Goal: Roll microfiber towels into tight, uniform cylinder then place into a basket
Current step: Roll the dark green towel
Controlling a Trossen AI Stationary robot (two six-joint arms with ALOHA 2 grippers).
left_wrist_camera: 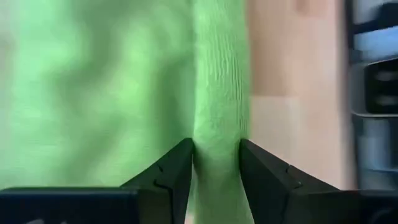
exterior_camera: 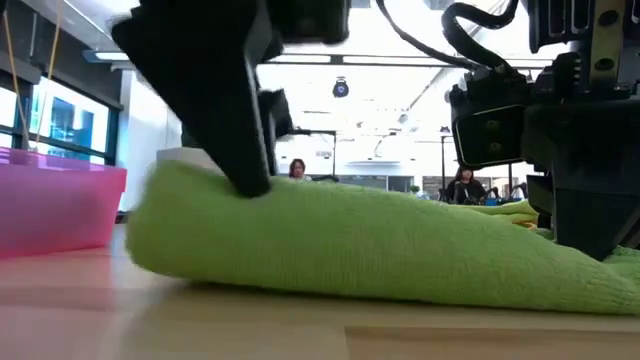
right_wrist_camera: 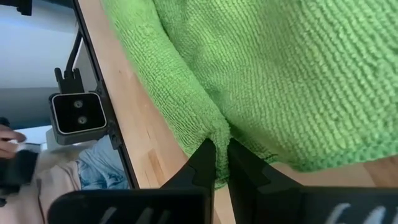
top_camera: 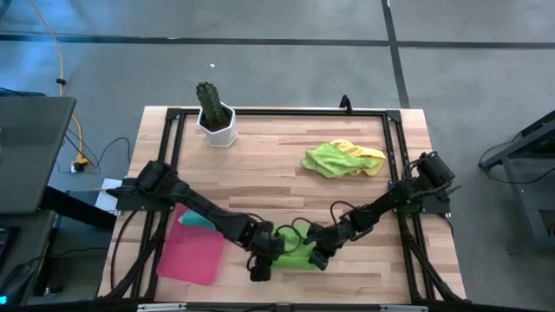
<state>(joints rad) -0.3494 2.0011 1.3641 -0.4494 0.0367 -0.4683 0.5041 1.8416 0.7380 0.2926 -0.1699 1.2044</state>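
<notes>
A green towel [top_camera: 293, 251], partly rolled, lies on the wooden table near its front edge, between my two grippers. My left gripper [top_camera: 260, 267] stands at the towel's left end and is partly open around a ridge of it. At the towel's right end, my right gripper [top_camera: 319, 257] is shut on the cloth. The pink basket [top_camera: 186, 260] lies flat at the front left, with a teal towel [top_camera: 195, 221] at its far edge. A lime green and a yellow towel [top_camera: 342, 159] lie crumpled together at the back right. My left gripper has a raised, rolled ridge of the green towel [left_wrist_camera: 216, 134] between its two fingers [left_wrist_camera: 177, 168], which lie across it. The fingers come slanting down from the table's left. The towel rests on the table. My right gripper pinches a fold at the towel's edge [right_wrist_camera: 217, 134] between its two fingers [right_wrist_camera: 202, 162]. The fingers come slanting down from the table's right. The towel lies on the table, slack.
A white pot with a cactus [top_camera: 215, 117] stands at the back left. A black frame [top_camera: 395, 173] runs around the table's edge. Bare wood [top_camera: 260, 173] lies between the pot and the heap of towels. People sit in the room beyond.
</notes>
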